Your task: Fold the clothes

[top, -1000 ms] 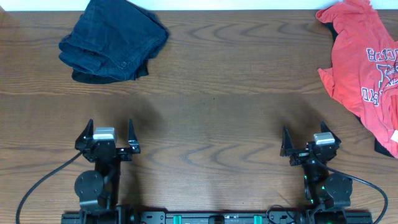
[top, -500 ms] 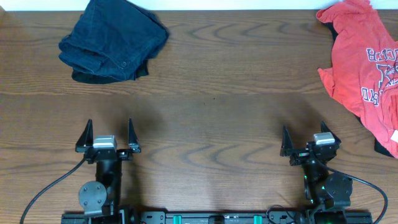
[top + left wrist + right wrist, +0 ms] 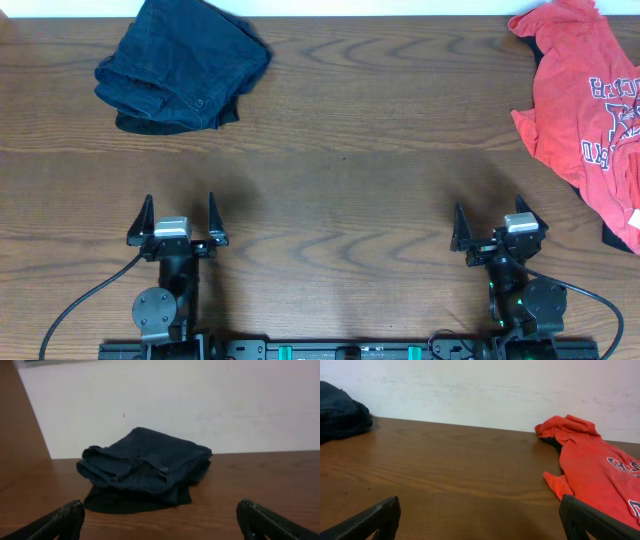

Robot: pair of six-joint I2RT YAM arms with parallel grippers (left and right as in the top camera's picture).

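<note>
Here, left fingers [image 3: 145, 219] and right fingers [image 3: 458, 229] wide apart, empty.

Black arms [image 3: 172, 282], silver wrist caps [image 3: 171, 227], cables [image 3: 78, 300].

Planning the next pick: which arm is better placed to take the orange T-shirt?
Right. The orange T-shirt lies far right, ahead of the open right gripper; the left gripper faces the navy shorts instead.

Looks like a robotics lab or test station: plain wood-grain bench [image 3: 340, 150] against a bare white wall [image 3: 240, 400] at 12 o'clock, two cabled robot arms [image 3: 160, 305] along a black rail [image 3: 330, 352] at 6 o'clock.
</note>
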